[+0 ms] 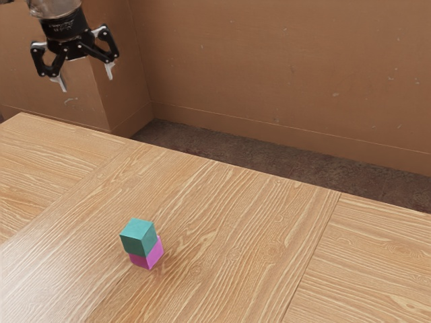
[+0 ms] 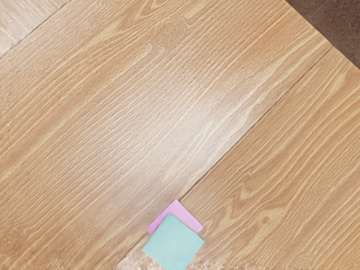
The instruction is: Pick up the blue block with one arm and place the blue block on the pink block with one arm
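A teal-blue block (image 1: 139,236) rests on top of a pink block (image 1: 150,256) on the wooden table (image 1: 256,229), slightly offset so part of the pink block shows beneath it. My gripper (image 1: 84,75) hangs high above the table at the exterior view's upper left, far from the stack, open with nothing between its fingers. From the wrist view, the blue block (image 2: 172,243) covers most of the pink block (image 2: 179,212), well below the hand.
The table is made of joined wooden panels with seams (image 2: 253,124). A brown wall (image 1: 283,60) and dark floor strip (image 1: 283,158) lie beyond the table's far edge.
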Available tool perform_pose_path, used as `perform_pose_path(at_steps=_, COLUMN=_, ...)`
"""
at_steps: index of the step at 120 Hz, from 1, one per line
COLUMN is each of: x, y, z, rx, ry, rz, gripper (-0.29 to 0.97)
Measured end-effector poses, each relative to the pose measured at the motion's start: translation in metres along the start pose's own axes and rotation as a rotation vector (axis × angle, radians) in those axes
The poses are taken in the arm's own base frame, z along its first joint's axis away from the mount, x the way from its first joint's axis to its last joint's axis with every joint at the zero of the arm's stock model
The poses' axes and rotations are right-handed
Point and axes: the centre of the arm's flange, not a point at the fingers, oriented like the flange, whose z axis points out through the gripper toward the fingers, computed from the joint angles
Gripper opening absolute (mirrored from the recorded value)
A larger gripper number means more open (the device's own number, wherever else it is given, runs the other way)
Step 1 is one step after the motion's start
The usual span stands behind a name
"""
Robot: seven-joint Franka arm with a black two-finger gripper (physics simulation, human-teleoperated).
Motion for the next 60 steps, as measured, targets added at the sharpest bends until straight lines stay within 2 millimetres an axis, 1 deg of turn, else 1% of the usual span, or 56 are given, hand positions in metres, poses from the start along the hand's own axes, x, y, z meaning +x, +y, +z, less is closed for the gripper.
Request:
perform_pose_path(at_steps=6, x=0.004, y=-0.009, z=0.021, rx=0.054, ry=-0.041, rz=-0.085, gripper=0.68)
perform_pose_path(at_steps=13, x=0.001, y=-0.01, z=0.042, rx=0.1, ry=-0.073, rz=-0.151, gripper=0.68)
perform_pose_path(at_steps=17, x=-0.001, y=-0.01, z=0.052, rx=0.12, ry=-0.084, rz=-0.185, gripper=0.68)
perform_pose_path(at_steps=21, x=-0.003, y=-0.01, z=0.057, rx=0.131, ry=-0.09, rz=-0.218, gripper=0.68)
perform_pose_path(at_steps=27, x=-0.004, y=-0.01, z=0.059, rx=0.139, ry=-0.09, rz=-0.265, gripper=0.68)
perform_pose_path(at_steps=44, x=-0.005, y=-0.014, z=0.048, rx=0.138, ry=-0.048, rz=-0.382, gripper=0.68)
perform_pose_path(at_steps=60, x=-0.004, y=-0.016, z=0.047, rx=0.146, ry=-0.025, rz=-0.469, gripper=0.68)
